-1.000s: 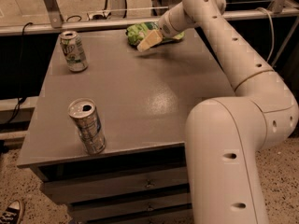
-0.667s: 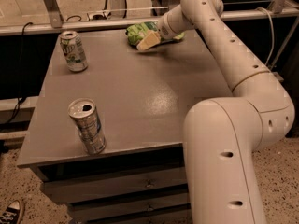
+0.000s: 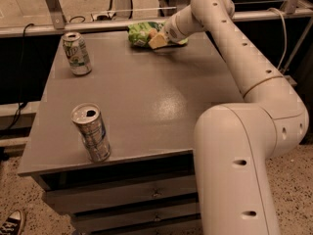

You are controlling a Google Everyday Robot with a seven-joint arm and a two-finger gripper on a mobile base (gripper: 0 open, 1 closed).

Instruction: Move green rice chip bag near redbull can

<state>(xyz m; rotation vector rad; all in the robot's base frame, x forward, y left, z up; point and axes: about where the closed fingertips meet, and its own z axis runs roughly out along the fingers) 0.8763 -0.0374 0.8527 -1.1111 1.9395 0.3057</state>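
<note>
The robot's bulky white jointed arm rises at the 4 o'clock corner of the scene and reaches toward 12 o'clock over the flat grey table top, which sits on a cabinet of drawers.

Taking the table edge nearest the camera as 6 o'clock, the crinkly bright green rice chip bag lies flat at the far edge, at about 12 o'clock. The slim silver redbull can with blue-grey panels stands upright at about 7 o'clock near the front edge, well apart from the bag. A wider whitish can with green print stands upright at about 10 o'clock.

The gripper is down on the bag, its pale yellow tip touching the bag's 3 o'clock half, with green wrapper showing on both sides of it. Whether it is clamped on the bag or only resting against it cannot be told.

Against a second ago, the bag has shifted slightly left, and both cans lie in the same places. The gripper sits at the same spot on the bag, and the arm's posture looks almost unchanged.
</note>
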